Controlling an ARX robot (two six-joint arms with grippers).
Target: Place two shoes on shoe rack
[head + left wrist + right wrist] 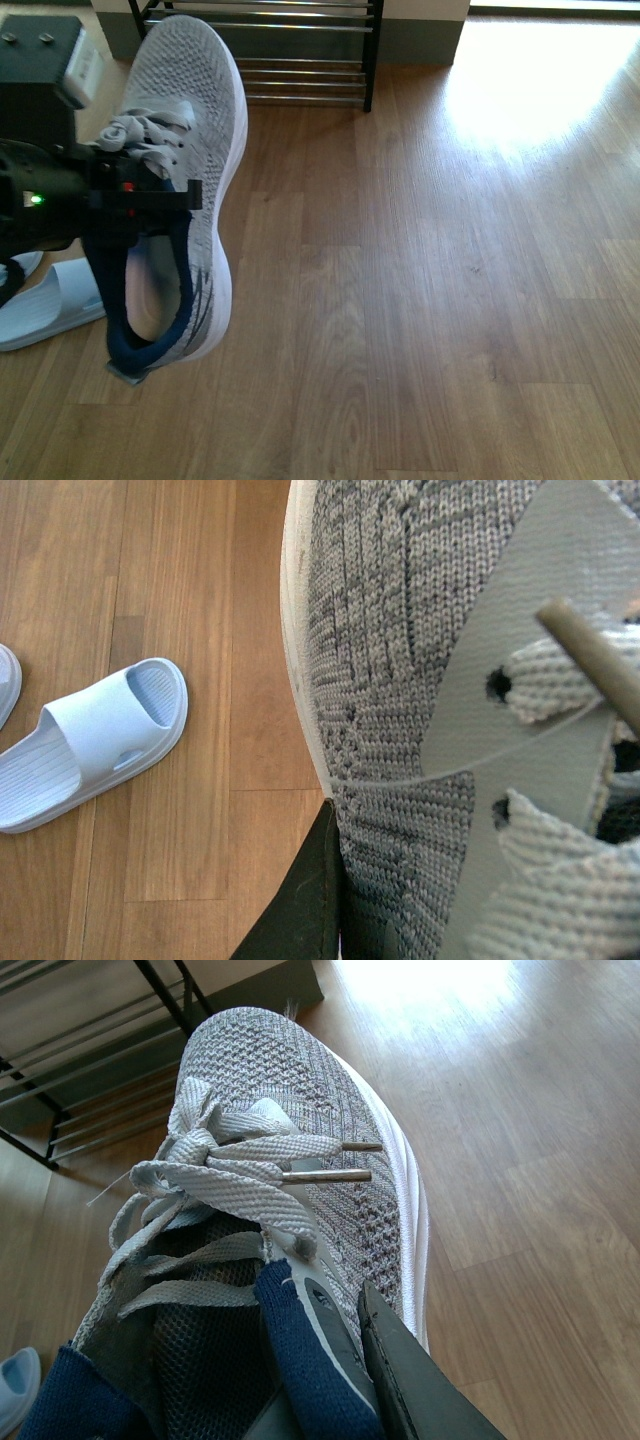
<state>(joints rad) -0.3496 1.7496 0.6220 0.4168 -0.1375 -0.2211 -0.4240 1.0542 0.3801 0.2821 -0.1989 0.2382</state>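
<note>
One grey sneaker (pixel 185 120) hangs above the wood floor at the left of the front view, toe toward the shoe rack (pixel 300 50) at the top. A black gripper (pixel 150 197) crosses its lace area from the left arm. In the left wrist view the knit upper (pixel 400 680) fills the right of the picture and my left gripper (pixel 340 920) is shut on it, one dark finger (pixel 300 900) against its side. My right gripper (pixel 345 1360) is shut on a grey sneaker's (pixel 300 1080) navy collar, toe pointing at the rack (pixel 90 1050). I cannot tell if both hold one shoe.
A pale blue slipper (pixel 55 305) lies on the floor under the left arm, and the left wrist view shows the slipper (pixel 95 740) beside the sneaker. Bright sunlight falls on the floor (pixel 540 90) at the right of the rack.
</note>
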